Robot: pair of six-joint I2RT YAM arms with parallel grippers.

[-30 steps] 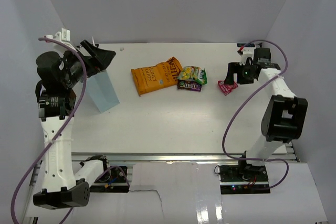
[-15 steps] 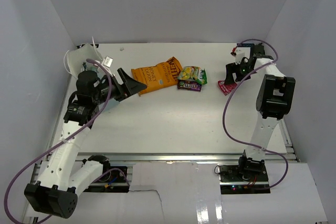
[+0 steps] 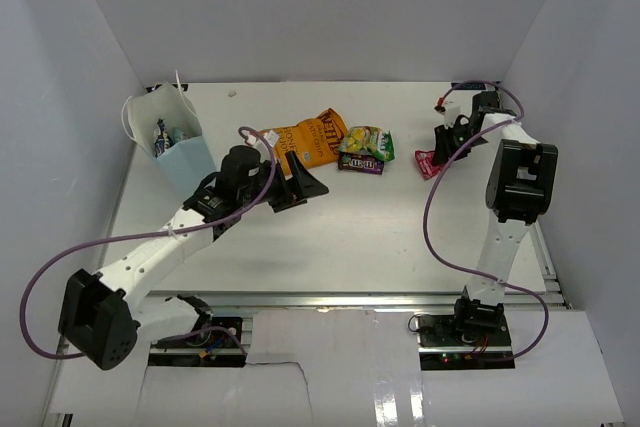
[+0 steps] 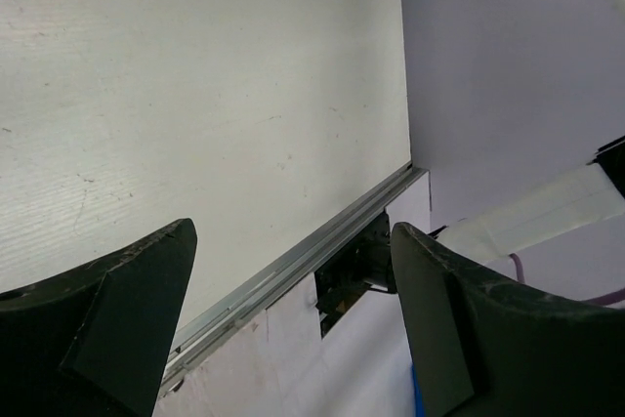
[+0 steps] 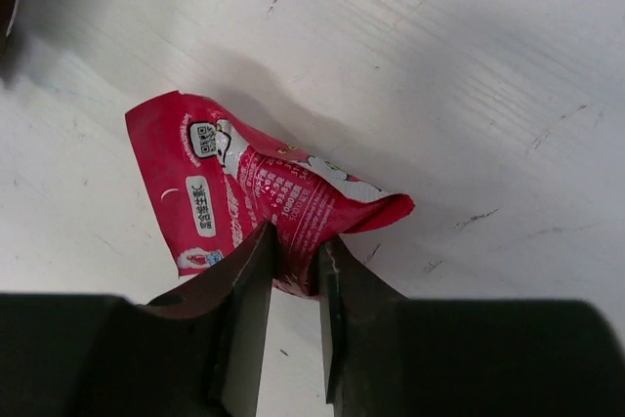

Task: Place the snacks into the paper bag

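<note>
The light-blue paper bag (image 3: 190, 162) stands upright at the back left, with packets (image 3: 163, 133) showing inside its mouth. The orange bag (image 3: 298, 137) lies mid-table, and the yellow-green packet (image 3: 368, 139) and dark purple packet (image 3: 360, 162) lie to its right. My left gripper (image 3: 303, 185) hovers open just in front of the orange bag; the left wrist view shows the gripper (image 4: 291, 231) with nothing between its fingers. My right gripper (image 5: 296, 241) is shut on the near edge of the pink packet (image 5: 249, 178), which lies on the table at the right (image 3: 426, 164).
White walls enclose the table on the left, back and right. A metal rail (image 4: 293, 275) runs along the table's front edge, with the arm bases (image 3: 465, 332) in front of it. Purple cables (image 3: 440, 217) loop beside both arms.
My left arm swung from over the paper bag to the middle of the table, still open. My right gripper closed on the pink packet's edge.
</note>
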